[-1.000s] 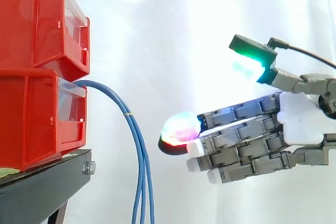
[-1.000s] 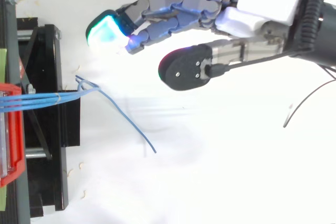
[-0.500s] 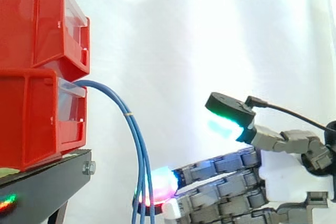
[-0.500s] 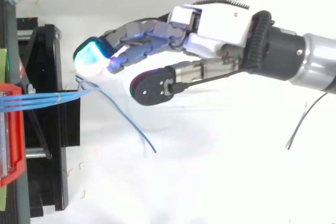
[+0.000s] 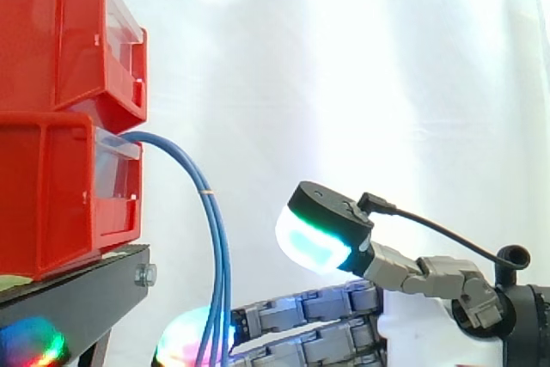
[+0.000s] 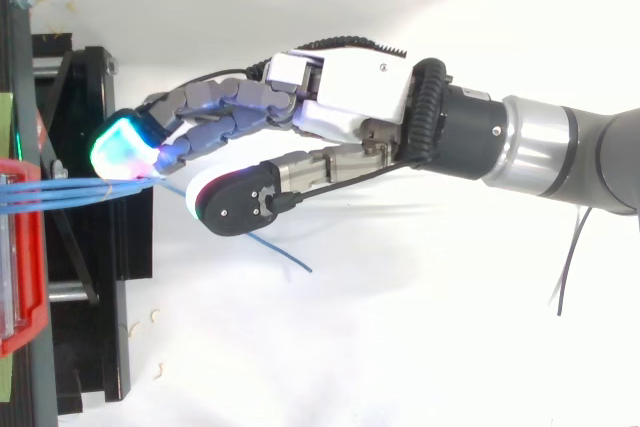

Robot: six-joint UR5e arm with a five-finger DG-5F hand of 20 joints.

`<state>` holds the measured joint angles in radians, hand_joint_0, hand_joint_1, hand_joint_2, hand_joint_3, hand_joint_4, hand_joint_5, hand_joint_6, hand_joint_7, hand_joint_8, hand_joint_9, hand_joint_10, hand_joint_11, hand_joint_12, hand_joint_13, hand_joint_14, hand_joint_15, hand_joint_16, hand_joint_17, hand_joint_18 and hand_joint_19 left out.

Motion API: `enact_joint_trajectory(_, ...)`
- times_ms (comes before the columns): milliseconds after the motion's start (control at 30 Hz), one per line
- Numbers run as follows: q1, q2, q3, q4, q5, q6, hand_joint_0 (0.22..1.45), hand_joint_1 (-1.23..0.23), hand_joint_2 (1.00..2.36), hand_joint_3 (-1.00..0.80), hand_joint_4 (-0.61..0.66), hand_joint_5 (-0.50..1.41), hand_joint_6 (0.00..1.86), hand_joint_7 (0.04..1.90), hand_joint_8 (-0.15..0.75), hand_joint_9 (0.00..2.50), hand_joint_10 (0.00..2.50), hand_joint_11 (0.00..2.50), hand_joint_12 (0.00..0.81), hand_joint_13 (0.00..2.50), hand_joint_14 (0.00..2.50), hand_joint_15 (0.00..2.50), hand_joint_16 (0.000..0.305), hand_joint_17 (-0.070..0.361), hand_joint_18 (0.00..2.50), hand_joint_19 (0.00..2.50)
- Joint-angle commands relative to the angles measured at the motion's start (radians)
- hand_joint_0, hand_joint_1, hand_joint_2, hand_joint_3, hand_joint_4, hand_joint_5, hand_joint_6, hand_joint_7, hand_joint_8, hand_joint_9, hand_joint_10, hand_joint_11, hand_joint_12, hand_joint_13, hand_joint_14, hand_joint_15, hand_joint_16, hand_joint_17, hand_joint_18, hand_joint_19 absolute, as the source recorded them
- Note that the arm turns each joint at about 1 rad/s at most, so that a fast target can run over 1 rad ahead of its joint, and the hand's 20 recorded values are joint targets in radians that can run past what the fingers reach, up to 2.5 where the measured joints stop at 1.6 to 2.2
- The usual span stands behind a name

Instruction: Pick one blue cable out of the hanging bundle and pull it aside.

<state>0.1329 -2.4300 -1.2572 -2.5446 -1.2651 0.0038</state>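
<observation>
Working remotely, I have the hand (image 6: pixel 350 97) at the blue cable bundle (image 5: pixel 219 290) hanging from the lower red bin (image 5: pixel 51 195), fingers (image 6: pixel 220 112) outstretched and grasping nothing, thumb (image 6: pixel 235 205) at their four o'clock — best, I judge, to isolate one strand before pinching — then draw gently aside.

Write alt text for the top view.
The robot hand reaches in from the right, straight fingers meeting the blue cables that run from a red bin at left. Its thumb stands apart; no cable is pinched.
</observation>
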Motion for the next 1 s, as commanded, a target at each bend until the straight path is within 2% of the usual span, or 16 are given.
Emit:
enact_joint_trajectory(0,0.001,-0.006,0.004,-0.006,-0.014,0.004,0.47,-0.57,1.0,-0.46,0.25,-0.15,0.5,0.69,0.215,0.49,0.01,0.16,0.34,0.1,0.01,0.13,0.044,0.1,0.0,0.24)
enact_joint_trajectory(267,-0.004,-0.006,0.021,-0.017,-0.071,0.005,0.47,-0.56,1.0,-0.46,0.3,-0.12,0.5,0.81,0.222,0.54,0.01,0.19,0.351,0.19,0.01,0.18,0.047,0.105,0.01,0.31)
enact_joint_trajectory(533,-0.006,-0.004,0.045,-0.017,-0.077,0.004,0.49,-0.57,1.0,-0.46,0.32,-0.09,0.5,0.91,0.223,0.62,0.01,0.24,0.354,0.28,0.01,0.23,0.047,0.107,0.12,0.37)
enact_joint_trajectory(667,-0.01,-0.006,0.058,-0.019,-0.094,0.004,0.5,-0.59,1.0,-0.46,0.32,-0.08,0.5,0.95,0.222,0.65,0.01,0.25,0.357,0.31,0.01,0.24,0.047,0.105,0.14,0.4)
enact_joint_trajectory(800,-0.012,-0.004,0.081,-0.052,-0.123,0.005,0.5,-0.59,1.0,-0.45,0.31,-0.07,0.5,0.98,0.221,0.67,0.01,0.26,0.357,0.33,0.01,0.25,0.047,0.105,0.17,0.41)
enact_joint_trajectory(967,-0.013,-0.004,0.101,-0.086,-0.126,0.005,0.51,-0.59,1.0,-0.45,0.3,-0.06,0.5,1.02,0.222,0.69,0.01,0.28,0.358,0.36,0.01,0.25,0.047,0.105,0.2,0.43)
